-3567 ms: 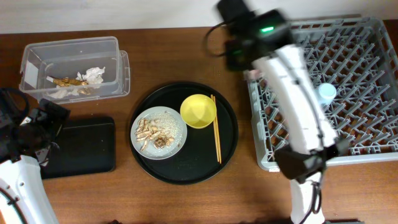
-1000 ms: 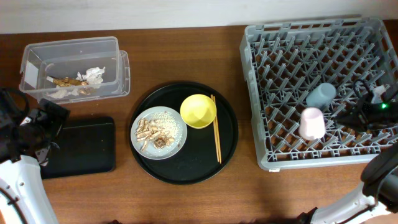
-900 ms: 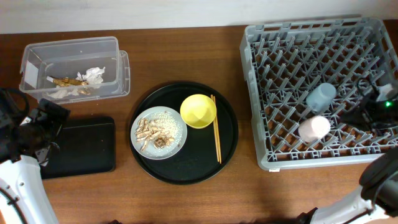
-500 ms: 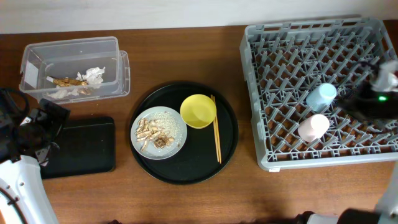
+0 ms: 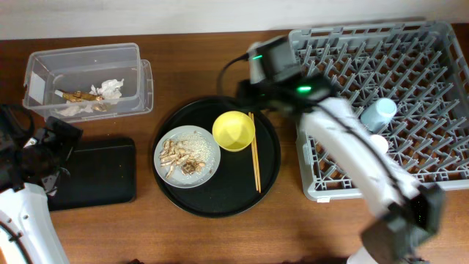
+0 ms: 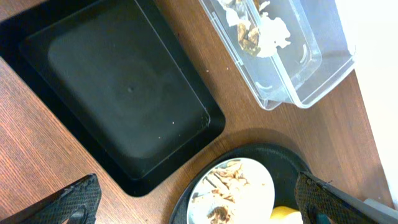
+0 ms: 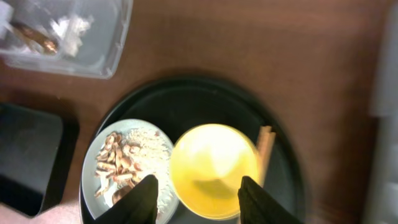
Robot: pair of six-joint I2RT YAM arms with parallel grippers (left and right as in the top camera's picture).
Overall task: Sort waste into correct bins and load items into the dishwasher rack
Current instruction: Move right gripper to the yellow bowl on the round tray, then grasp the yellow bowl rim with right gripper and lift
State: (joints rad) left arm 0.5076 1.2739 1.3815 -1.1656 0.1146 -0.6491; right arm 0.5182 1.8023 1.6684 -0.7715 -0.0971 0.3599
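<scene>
The yellow bowl (image 5: 234,130), the grey plate (image 5: 187,156) with beige food bits and the wooden chopsticks (image 5: 254,150) sit on the round black tray (image 5: 220,198). My right gripper (image 7: 199,199) is open and empty, just above the yellow bowl (image 7: 208,165). The light-blue cup (image 5: 379,112) and the pink cup (image 5: 379,144) lie in the grey dishwasher rack (image 5: 440,66); my right arm partly hides the pink cup. The clear tub (image 5: 84,77) holds white napkins (image 5: 111,89) and brown scraps (image 5: 77,96). My left gripper (image 6: 199,205) is open and empty beside the shallow black tray (image 5: 95,172).
My right arm (image 5: 344,132) crosses the rack's front and left edges. The tub stands at the back left, with the shallow black tray (image 6: 118,93) in front of it. Bare wood runs along the table's front edge.
My right arm has swung from the rack's right side to over the round tray. The pink cup has tipped over beside the light-blue cup. The left arm has not moved.
</scene>
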